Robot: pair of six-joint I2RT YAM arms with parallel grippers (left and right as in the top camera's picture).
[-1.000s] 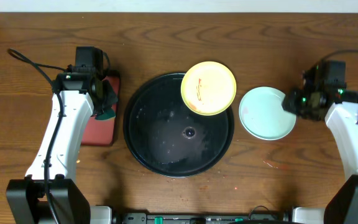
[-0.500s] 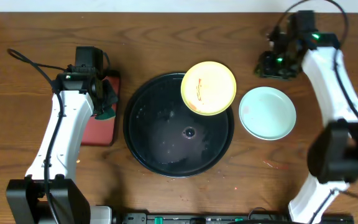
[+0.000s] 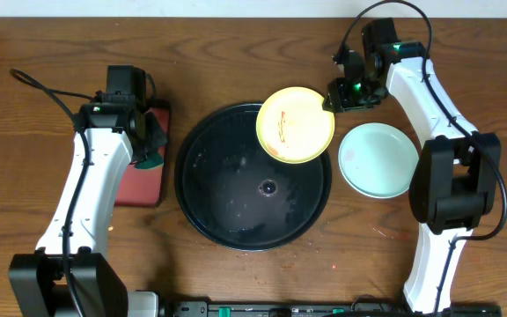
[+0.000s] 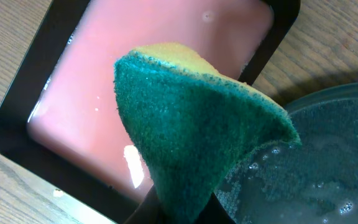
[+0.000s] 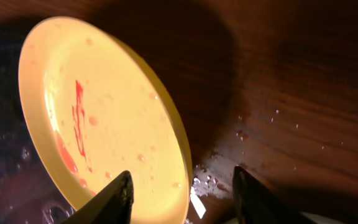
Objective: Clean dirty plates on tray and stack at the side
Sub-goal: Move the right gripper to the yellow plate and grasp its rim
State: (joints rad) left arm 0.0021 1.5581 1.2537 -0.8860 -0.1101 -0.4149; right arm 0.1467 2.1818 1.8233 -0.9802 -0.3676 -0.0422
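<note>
**Yellow plate unwashed, pale stack begun at the side**

Green and yellow sponge (image 4: 191, 137) is pinched in the left gripper (image 3: 150, 145), whose jaws are pressed together on its lower corner. It hangs over the near edge of the pink tray (image 3: 139, 187), just beside the black tray (image 3: 186, 189). The black tray is wet and bare across its middle, with no plate lying flat inside it.

The yellow plate (image 3: 296, 124) lies across the black tray's upper right rim, part over the tray and part past it. It carries red smears, so by my reading it is the one left to scrub and move. The right gripper (image 3: 342, 94) hovers at that plate's right edge with its jaws spread and the plate's rim between them. The pale plate (image 3: 378, 160) lies on the table just right of the black tray, looking clean; this seems to be the stack. Whether it is one plate or two, I cannot tell.

The overhead view alone gives the whole layout and the pale plate. The left wrist view alone shows soap bubbles on the black tray and the sponge's scouring face. The right wrist view alone shows water droplets on the yellow plate, and wet spots on the wood beside it
</note>
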